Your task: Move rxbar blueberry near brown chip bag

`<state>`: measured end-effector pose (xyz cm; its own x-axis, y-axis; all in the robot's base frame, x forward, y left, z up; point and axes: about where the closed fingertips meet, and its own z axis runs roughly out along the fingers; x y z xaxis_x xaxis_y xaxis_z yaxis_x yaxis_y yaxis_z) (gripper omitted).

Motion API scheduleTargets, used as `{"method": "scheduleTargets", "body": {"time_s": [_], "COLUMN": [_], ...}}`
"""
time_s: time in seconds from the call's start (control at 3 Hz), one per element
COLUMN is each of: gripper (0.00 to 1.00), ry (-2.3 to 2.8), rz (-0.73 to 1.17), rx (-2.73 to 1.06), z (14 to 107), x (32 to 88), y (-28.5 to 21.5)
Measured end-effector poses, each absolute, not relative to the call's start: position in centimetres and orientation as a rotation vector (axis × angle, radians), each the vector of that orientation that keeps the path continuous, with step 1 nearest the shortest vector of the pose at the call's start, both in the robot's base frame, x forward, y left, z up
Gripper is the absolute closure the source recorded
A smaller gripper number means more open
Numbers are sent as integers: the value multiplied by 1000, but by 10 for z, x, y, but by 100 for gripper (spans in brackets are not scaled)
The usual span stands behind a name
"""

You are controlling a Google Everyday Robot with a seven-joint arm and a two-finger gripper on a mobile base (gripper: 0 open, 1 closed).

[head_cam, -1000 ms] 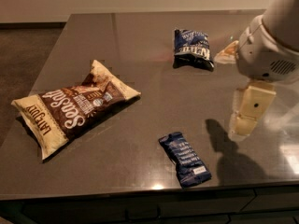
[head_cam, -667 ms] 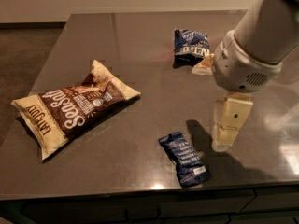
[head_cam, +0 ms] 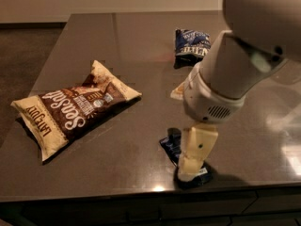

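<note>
The rxbar blueberry lies flat near the table's front edge, right of centre, mostly hidden by my gripper; only its dark blue upper end and a bit of its lower end show. My gripper points down and sits right over the bar, still well above it. The brown chip bag lies on the left of the table, well apart from the bar, with its cream ends pointing front-left and back-right.
A smaller blue bag with white letters lies at the back right. My gripper's other finger peeks out from behind my arm. My bulky arm covers the right side of the dark table. The front edge is just below the bar.
My arm has swung left and toward the front, and the gripper has come down from beside the bar to right over it. The bags and the bar have not moved.
</note>
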<state>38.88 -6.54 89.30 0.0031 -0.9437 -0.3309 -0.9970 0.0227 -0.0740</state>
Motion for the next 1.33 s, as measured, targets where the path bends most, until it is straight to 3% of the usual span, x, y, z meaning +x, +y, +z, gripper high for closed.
{"method": "scheduleTargets", "body": {"time_s": [1.33], "gripper": [0], "ry": [2327], "rz": [354], "rx": [-1552], "z": [840], "x": [389], "y": [-64]}}
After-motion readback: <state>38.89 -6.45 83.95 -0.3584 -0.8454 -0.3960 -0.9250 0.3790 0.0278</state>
